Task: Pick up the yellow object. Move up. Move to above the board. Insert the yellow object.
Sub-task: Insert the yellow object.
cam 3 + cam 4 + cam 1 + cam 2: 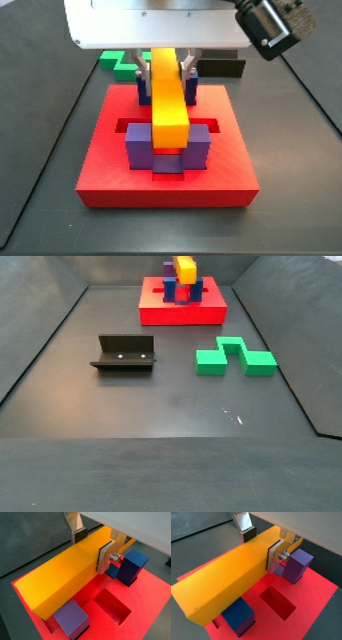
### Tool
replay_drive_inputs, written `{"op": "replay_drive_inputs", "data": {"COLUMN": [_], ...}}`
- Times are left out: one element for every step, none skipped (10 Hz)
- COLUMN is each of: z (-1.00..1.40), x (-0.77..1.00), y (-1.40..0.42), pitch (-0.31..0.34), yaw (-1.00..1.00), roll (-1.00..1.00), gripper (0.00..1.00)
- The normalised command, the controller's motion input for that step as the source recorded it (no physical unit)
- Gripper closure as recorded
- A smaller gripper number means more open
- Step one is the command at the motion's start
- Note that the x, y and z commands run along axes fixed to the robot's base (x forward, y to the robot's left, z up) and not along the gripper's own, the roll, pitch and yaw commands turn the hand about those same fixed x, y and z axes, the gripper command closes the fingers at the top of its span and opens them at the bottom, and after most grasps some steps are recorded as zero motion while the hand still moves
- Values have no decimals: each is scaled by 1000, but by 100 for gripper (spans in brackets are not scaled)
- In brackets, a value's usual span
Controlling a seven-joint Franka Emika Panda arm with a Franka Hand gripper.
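You see the yellow object (167, 95) as a long, narrow yellow-orange bar w/ smooth matte faces and softly rounded edges; in both wrist views its broad side (63, 572) reads uniform, no markings. It sits above the board (107, 175), lying lengthwise betw. the upright posts.

The board is a flat red slab, matte, w/ rectangular recesses (113, 607) cut into its top. Posts are square-section blocks: dark blue (133, 566) and purple (71, 618).

The gripper (93, 546) sits over the board's middle, its flat silver finger plates (107, 556) closed against both long sides of the bar, dark pads (79, 535) pressing it.

On the dark floor in a side view: green zigzag block (235, 357) and the fixture (124, 353), both well apart from the board (183, 311).
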Motion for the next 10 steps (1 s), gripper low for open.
{"op": "replay_drive_inputs", "data": {"z": [-183,-169,-111,-74,-51,-20,0,-49,-69,-191], "x": [43,131,354,400,400,417,389,149,0,0], "y": [0,0,0,0,0,0,0,0,0,0], "pitch": [16,17,33,29,27,29,23,9,0,-30], "yaw": [0,0,0,0,0,0,0,0,0,0], "roll": [264,244,186,131,109,87,56,61,3,-24], "gripper": [100,100,100,100,100,100,100,100,100,100]}}
